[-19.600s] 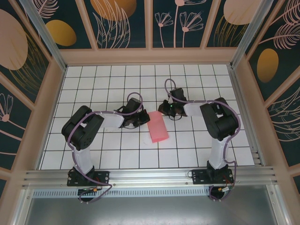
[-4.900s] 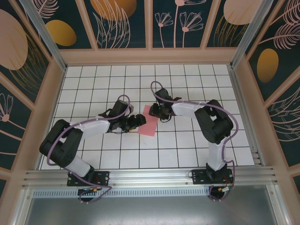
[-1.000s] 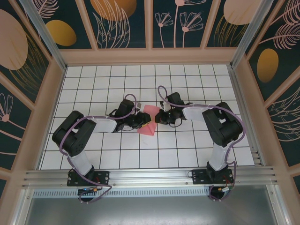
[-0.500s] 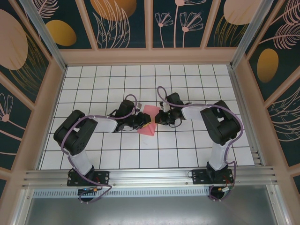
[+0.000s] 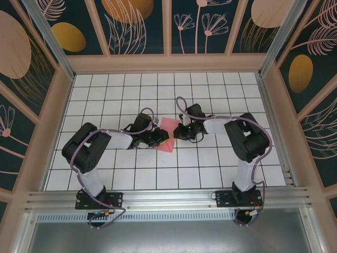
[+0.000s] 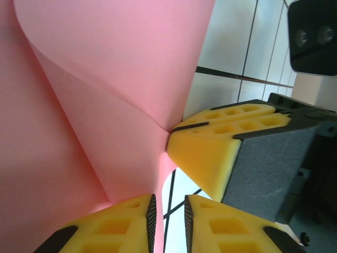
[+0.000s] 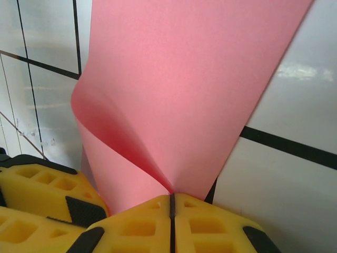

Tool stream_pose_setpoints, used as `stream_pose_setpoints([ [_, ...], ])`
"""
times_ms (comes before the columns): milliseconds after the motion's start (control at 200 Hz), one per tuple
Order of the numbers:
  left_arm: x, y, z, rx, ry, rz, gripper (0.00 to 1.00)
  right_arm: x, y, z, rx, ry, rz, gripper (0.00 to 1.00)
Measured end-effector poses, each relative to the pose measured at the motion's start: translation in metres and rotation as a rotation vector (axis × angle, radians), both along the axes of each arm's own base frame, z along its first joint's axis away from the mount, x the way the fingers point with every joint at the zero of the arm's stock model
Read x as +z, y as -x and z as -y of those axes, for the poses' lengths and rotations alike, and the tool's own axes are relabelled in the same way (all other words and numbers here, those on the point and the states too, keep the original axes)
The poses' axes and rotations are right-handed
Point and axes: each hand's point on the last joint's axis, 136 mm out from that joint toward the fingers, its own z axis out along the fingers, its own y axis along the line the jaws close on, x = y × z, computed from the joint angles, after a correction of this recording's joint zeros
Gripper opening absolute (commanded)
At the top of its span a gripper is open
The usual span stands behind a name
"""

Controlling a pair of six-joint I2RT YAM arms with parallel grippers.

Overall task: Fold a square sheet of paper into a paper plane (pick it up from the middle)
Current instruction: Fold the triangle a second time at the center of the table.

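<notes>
Right gripper (image 7: pixel 171 203) pinches the pink paper sheet (image 7: pixel 195 79) at its 3 o'clock edge. Left gripper (image 6: pixel 168 211), jaws slightly apart, reaches over the sheet to its right edge.

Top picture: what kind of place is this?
Probably a robot test booth: a left arm and right arm mounted on a metal rail, pink paper, a white tiled floor, painted walls boxing it in.

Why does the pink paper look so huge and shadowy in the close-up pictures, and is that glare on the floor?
Left wrist view: the pink paper sits very near the lens, so it looms large; its curl shades itself darker. Right wrist view: yes, a white glare patch on the glossy tiled floor, and shade inside the paper's fold. Top external view: even light, crisp grid lines.
</notes>
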Motion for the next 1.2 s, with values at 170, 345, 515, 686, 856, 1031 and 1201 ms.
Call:
stream_pose_setpoints([
  [170,-0.0038,0.0002,-0.0022,0.008,-0.016,-0.010,0.24,0.0007,0.0001,-0.0009,0.003,-0.005,-0.001,0.12],
  [345,-0.0053,0.0003,-0.0035,0.013,-0.025,-0.014,0.24,-0.0004,0.0007,-0.0015,0.006,-0.007,-0.007,0.11],
  [515,-0.0068,0.0009,-0.0044,0.015,-0.031,-0.019,0.24,-0.0006,-0.0009,-0.0036,0.015,-0.012,-0.005,0.10],
  [686,-0.0069,0.0010,-0.0045,0.015,-0.032,-0.020,0.24,0.0015,-0.0033,-0.0051,0.023,-0.014,0.009,0.10],
  [856,-0.0057,0.0000,-0.0038,0.013,-0.033,-0.017,0.24,0.0033,-0.0050,-0.0059,0.022,-0.015,0.011,0.10],
  [1031,-0.0057,0.0000,-0.0038,0.013,-0.033,-0.018,0.24,-0.0015,-0.0045,-0.0057,0.023,-0.009,0.000,0.10],
  [1201,-0.0047,-0.0008,-0.0032,0.012,-0.033,-0.016,0.24,-0.0009,-0.0052,-0.0056,0.024,-0.006,0.001,0.10],
])
